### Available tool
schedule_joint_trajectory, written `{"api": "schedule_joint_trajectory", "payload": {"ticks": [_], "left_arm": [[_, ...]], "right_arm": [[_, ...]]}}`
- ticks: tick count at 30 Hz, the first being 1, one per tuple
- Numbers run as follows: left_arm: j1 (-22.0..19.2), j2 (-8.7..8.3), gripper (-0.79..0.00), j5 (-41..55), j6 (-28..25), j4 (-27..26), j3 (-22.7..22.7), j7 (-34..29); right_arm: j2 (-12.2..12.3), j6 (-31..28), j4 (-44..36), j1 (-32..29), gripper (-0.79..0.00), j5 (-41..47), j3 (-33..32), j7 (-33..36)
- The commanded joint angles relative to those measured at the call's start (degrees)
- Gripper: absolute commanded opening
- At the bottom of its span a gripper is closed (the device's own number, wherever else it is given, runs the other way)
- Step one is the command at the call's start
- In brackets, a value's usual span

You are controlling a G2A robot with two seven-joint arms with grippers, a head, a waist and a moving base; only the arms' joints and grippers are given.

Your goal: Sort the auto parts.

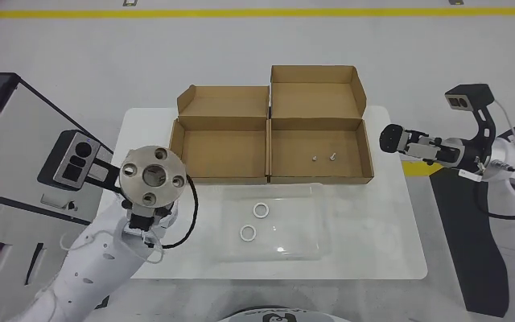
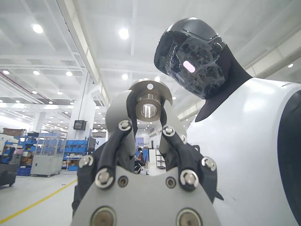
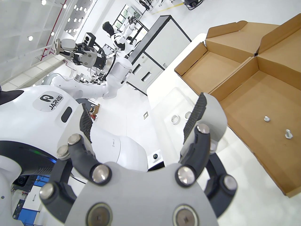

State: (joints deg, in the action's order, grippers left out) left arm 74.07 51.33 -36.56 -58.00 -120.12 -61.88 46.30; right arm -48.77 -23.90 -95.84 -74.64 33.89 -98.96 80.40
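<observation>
Left gripper [image 2: 147, 109] lower left of top view, raised above surface [image 1: 394, 241], clenched on metal flange hub [image 1: 153, 177], disc face toward overhead camera. Clear tray [image 1: 318, 248] at frame centre, holding near white ring [image 1: 249, 234] and far white ring [image 1: 261, 210], apart. Behind tray, two open cardboard boxes side by side: left box [image 1: 219, 153]; right box [image 1: 354, 165] with two bolts [image 1: 314, 158] on floor. Right gripper [image 3: 141, 118] at right of frame by surface edge, fingers spread, grasping nothing.

Top view looks down on table [image 1: 378, 233], left wrist faces ceiling [image 2: 117, 5], right wrist shares boxes [image 1: 221, 153]
</observation>
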Motion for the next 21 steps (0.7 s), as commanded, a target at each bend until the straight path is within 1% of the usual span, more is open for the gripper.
{"api": "schedule_joint_trajectory", "payload": {"ticks": [1, 6, 9, 13, 18, 21], "left_arm": [[0.16, 0.16, -0.785, 0.78, 0.0, -0.09, -0.38, 0.0], [0.68, 0.5, -0.785, 1.31, 0.0, -0.18, -1.19, 0.0], [0.98, 0.4, -0.785, -0.63, 0.0, 0.61, -1.19, -0.01], [1.11, -0.32, -0.785, -4.17, 0.0, 2.36, -0.56, -0.01], [0.85, -1.85, -0.785, -10.73, 0.0, 5.44, 0.11, -0.01], [0.63, -2.51, -0.785, -9.97, 0.0, 5.68, 0.45, -0.01]], "right_arm": [[0.0, 0.0, 0.0, 0.0, 0.0, -0.01, 0.0, 0.0], [0.0, 0.0, 0.0, 0.0, 0.0, -0.01, 0.0, 0.0], [0.0, 0.0, 0.0, 0.0, 0.0, -0.01, 0.0, 0.0], [0.0, 0.0, 0.0, 0.0, 0.0, -0.01, 0.0, 0.0], [0.0, 0.0, 0.0, 0.0, 0.0, -0.01, 0.0, 0.0], [0.0, 0.0, 0.0, 0.0, 0.0, -0.01, 0.0, 0.0]]}}
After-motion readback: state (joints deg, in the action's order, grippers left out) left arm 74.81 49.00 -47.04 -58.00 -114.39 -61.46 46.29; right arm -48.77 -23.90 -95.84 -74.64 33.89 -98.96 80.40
